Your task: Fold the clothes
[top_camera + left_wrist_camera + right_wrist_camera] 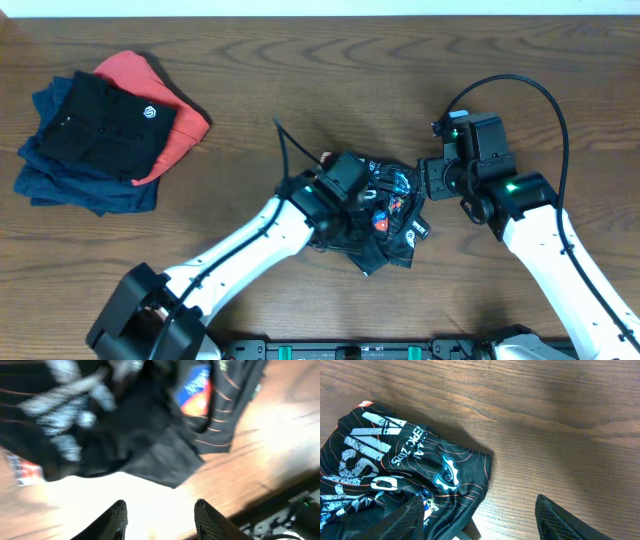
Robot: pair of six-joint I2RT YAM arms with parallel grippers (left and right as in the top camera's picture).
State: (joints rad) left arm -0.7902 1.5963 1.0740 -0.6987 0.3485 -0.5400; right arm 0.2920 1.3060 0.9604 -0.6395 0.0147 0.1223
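Thin cloth shirt [393,228], matt wood tbl [300,60]

Folded garment pile [105,135], wooden table [300,60]

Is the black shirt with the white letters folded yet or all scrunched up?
Scrunched up, not folded. The shirt lies in a wrinkled heap on the table, with uneven edges and no flat layers.

The table [300,60] is dark brown wood with a strong grain. Toward its far left corner sits a folded stack: navy garments [60,185] flat on the wood, a coral-red garment [185,130] over them, a plain black shirt [105,125] on top. Near the middle, a printed black jersey [390,245] lies crumpled.
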